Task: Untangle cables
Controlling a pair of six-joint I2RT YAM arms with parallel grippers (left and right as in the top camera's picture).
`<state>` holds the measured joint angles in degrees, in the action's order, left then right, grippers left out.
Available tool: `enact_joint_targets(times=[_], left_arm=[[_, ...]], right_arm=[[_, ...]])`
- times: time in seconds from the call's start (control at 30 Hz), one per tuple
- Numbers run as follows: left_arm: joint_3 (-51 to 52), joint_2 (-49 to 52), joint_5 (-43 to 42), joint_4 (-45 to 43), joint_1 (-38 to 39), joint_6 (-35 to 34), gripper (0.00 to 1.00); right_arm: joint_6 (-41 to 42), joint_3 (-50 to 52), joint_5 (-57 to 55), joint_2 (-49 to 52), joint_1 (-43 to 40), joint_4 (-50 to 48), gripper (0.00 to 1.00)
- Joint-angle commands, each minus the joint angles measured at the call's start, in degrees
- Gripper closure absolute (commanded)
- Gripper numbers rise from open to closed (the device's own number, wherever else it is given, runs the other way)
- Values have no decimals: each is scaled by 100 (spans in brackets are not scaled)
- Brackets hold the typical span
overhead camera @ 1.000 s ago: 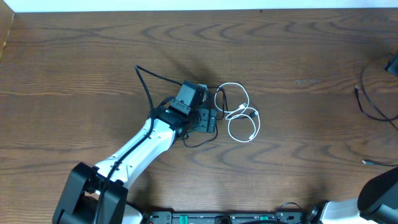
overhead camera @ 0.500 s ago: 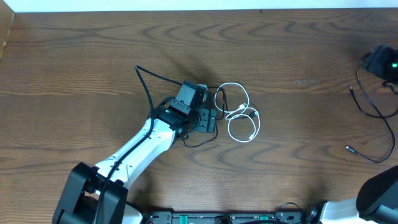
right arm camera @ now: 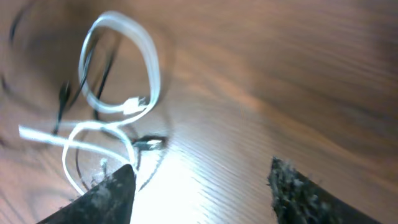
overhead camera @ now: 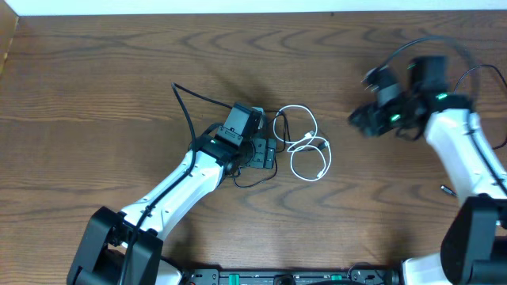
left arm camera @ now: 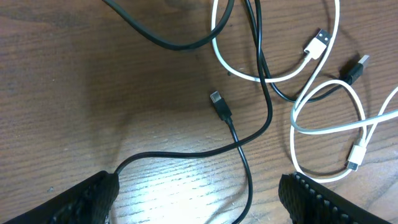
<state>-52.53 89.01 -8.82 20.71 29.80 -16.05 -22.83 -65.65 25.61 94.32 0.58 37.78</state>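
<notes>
Overhead, the job looked partly done. The white cord (overhead camera: 305,143) lay in loops near the middle of the table (overhead camera: 119,71). The black cord (overhead camera: 255,183) lay right beside it, on its left side in the frame.

In the left wrist view the two cords crossed each other in more than one spot, up in the right part of the frame. I could not tell which one lay on top. So they were not pulled apart yet, and nothing held either cord. I think part of the pulling apart was left to do.

The left gripper (overhead camera: 268,153) hung over the black cord, just left of the white loops. Its fingers (left arm camera: 81,199) stood wide apart, with nothing pinched. In the left wrist view the black cord ran across the wood in the gap between the two fingers. One small black plug (left arm camera: 217,102) lay in the middle of the frame, above that gap. The white loops lay off to the right and upper right, past the right-hand finger.

The right gripper (overhead camera: 366,123) was in the upper right of the overhead frame, well apart from the cords, and it looked blurry. Its fingers (right arm camera: 109,193) stood apart too, and held nothing. In the right wrist view the white loops lay in the upper left of the frame, above the left-hand finger and not between the two.
</notes>
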Motion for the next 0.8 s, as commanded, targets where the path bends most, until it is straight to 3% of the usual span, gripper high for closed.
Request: enact_joint_targets(times=[0.0, 0.27, 0.5, 0.63, 0.77], left_arm=[[-17, 26, 31, 24, 2, 74, 13], [-17, 26, 31, 28, 2, 74, 13], [-17, 26, 31, 26, 2, 74, 13], [-17, 26, 31, 26, 2, 74, 13], [-17, 26, 31, 24, 2, 74, 13]], right_arm=[[-1285, 487, 83, 52, 501, -413, 33], [-1300, 1303, -448, 52, 1386, -2203, 28], [-1279, 1451, -444, 52, 1674, -2380, 27], [-1088, 1456, -411, 52, 1679, -2400, 34], [-125, 1456, 22, 52, 1679, -2656, 42]])
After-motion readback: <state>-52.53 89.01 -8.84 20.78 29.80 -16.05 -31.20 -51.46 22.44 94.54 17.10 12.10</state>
